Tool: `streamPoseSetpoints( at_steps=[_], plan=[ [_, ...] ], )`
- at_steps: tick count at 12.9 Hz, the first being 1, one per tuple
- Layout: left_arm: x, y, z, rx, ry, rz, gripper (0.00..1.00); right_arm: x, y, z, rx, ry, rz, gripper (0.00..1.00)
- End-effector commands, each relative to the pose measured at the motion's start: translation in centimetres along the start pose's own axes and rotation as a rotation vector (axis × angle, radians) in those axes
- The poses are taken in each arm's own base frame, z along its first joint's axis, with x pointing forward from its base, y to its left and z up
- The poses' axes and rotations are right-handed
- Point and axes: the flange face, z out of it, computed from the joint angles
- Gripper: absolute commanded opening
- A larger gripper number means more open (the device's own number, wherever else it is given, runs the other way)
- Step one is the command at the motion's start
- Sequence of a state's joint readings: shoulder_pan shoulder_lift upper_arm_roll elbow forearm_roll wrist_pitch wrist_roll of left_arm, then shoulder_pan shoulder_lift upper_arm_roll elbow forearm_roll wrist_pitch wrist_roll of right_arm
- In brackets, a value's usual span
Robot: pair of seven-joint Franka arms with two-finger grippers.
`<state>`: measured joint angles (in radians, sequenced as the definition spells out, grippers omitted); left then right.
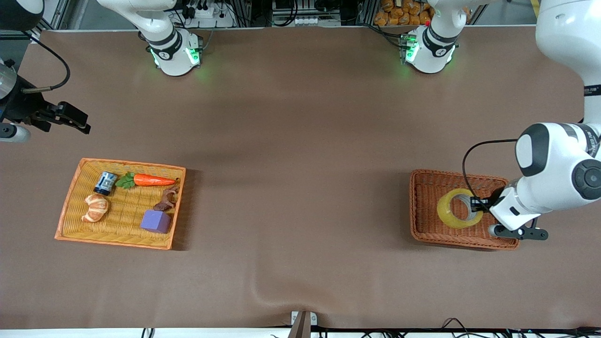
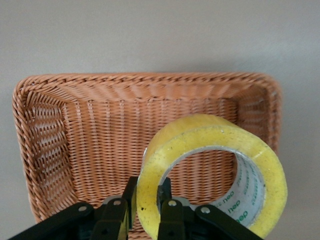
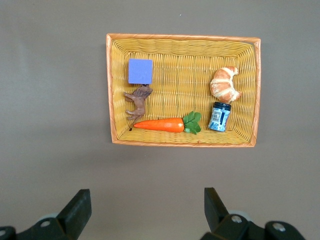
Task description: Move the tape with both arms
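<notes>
The tape (image 1: 446,212) is a yellowish ring with a grey core, tilted up in the air over the brown wicker basket (image 1: 418,206) at the left arm's end of the table. My left gripper (image 1: 476,204) is shut on the tape's wall, one finger inside the ring and one outside. In the left wrist view the tape (image 2: 200,137) rises from my left gripper (image 2: 147,185) over the basket (image 2: 145,80). My right gripper (image 1: 80,119) is open and empty, up over the bare table beside the yellow basket (image 1: 131,164); its wrist view shows it (image 3: 146,195) wide open.
The yellow basket (image 3: 182,37) at the right arm's end holds a carrot (image 1: 154,180), a croissant (image 1: 96,207), a purple cube (image 1: 156,221), a blue can (image 1: 105,182) and a brown toy animal (image 1: 168,198). Brown table cloth lies between the two baskets.
</notes>
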<state>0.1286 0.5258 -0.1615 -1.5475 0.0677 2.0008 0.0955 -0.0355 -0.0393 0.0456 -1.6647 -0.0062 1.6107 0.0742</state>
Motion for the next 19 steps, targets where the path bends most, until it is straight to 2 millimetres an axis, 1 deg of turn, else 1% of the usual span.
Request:
streamPoseSetpoints(
  at_steps=[1, 2, 3, 4, 5, 6, 7, 8, 9, 10, 11, 12, 14, 15, 16, 18, 19],
  plan=[
    [0.0, -1.9, 1.7, 0.01, -0.03, 0.067, 0.0, 0.2, -1.5, -0.4, 0.0, 0.004, -0.029, 1.0],
    [0.0, -2.1, 2.6, 0.006, -0.042, 0.077, 0.0, 0.2, -1.6, -0.4, 0.0, 0.004, -0.029, 1.0],
    [-0.1, -2.4, 3.0, 0.003, -0.049, 0.072, 0.0, 0.2, -1.4, -0.4, -0.001, 0.004, -0.026, 1.0],
    [0.0, -2.3, 3.0, 0.006, -0.05, 0.069, 0.1, 0.3, -1.1, -0.4, 0.001, 0.006, -0.02, 1.0],
    [-0.1, -2.2, 3.0, 0.009, -0.053, 0.062, 0.28, 0.3, -0.6, -0.6, 0.001, 0.007, -0.014, 1.0],
    [-0.2, -2.1, 3.1, 0.008, -0.058, 0.062, 0.31, 0.3, -0.7, -0.5, -0.001, 0.004, -0.017, 1.0],
    [-0.1, -2.0, 3.2, 0.008, -0.059, 0.067, 0.39, 0.2, -0.9, -0.5, -0.001, 0.004, -0.02, 1.0],
    [-0.1, -2.1, 3.1, 0.014, -0.057, 0.076, 0.96, 0.2, -1.0, -0.6, 0.001, 0.006, -0.021, 1.0],
    [0.0, -2.3, 2.0, 0.064, -0.047, 0.105, 1.0, 0.2, -1.2, -0.6, 0.001, 0.004, -0.026, 1.0],
    [-0.2, -2.3, -0.2, 0.106, -0.024, 0.121, 1.0, 0.2, -1.2, -0.6, 0.0, 0.003, -0.024, 1.0],
    [-0.7, -2.0, -3.1, 0.123, -0.01, 0.122, 1.0, 0.1, -1.3, -0.7, 0.0, 0.004, -0.027, 1.0],
    [-1.1, -1.9, -6.1, 0.136, 0.018, 0.121, 1.0, 0.1, -1.2, -0.7, 0.0, 0.004, -0.026, 1.0],
    [-1.4, -1.3, -13.1, 0.173, 0.131, 0.12, 1.0, 0.1, -1.2, -0.6, 0.0, 0.001, -0.026, 1.0],
    [-2.1, -0.9, -15.9, 0.187, 0.168, 0.13, 1.0, 0.1, -1.0, -0.7, 0.0, 0.003, -0.023, 1.0],
    [-3.1, 0.1, -18.4, 0.181, 0.188, 0.137, 1.0, 0.1, -1.0, -0.6, 0.0, 0.003, -0.02, 1.0],
    [-5.3, 1.3, -21.4, 0.14, 0.164, 0.119, 1.0, 0.0, -1.2, -0.9, 0.0, 0.004, -0.021, 1.0],
    [-6.7, 1.8, -23.7, 0.123, 0.184, 0.105, 1.0, -0.1, -1.2, -1.1, 0.001, 0.009, -0.019, 1.0]
  ],
)
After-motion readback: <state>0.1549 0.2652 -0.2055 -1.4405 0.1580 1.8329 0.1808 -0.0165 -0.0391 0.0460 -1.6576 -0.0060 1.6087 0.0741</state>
